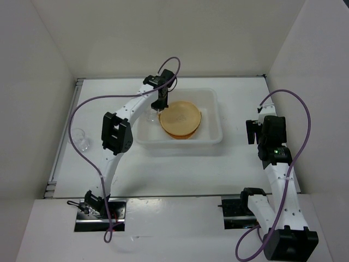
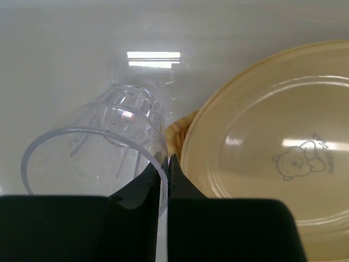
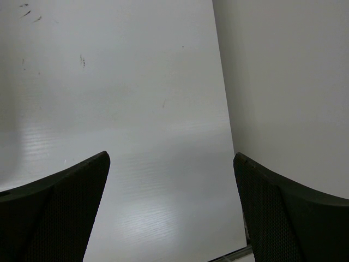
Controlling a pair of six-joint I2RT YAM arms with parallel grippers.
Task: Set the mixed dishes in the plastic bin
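I see L gripper [image 2: 165, 165] pinching clear cup [image 2: 109, 136] rim inside bin [image 1: 216, 140], frame center, beside plates [image 1: 180, 119]. R gripper [image 3: 172, 207] jaws spread wide, mid-right, over bare table [image 3: 136, 82].

The plate [image 2: 272, 158] runs off the right edge.

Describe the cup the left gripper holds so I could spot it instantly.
Find the white bin in the centre. The clear cup lies tilted in its left end beside the yellow plate, rim pinched by the left gripper; the other clear cup sits outside it.
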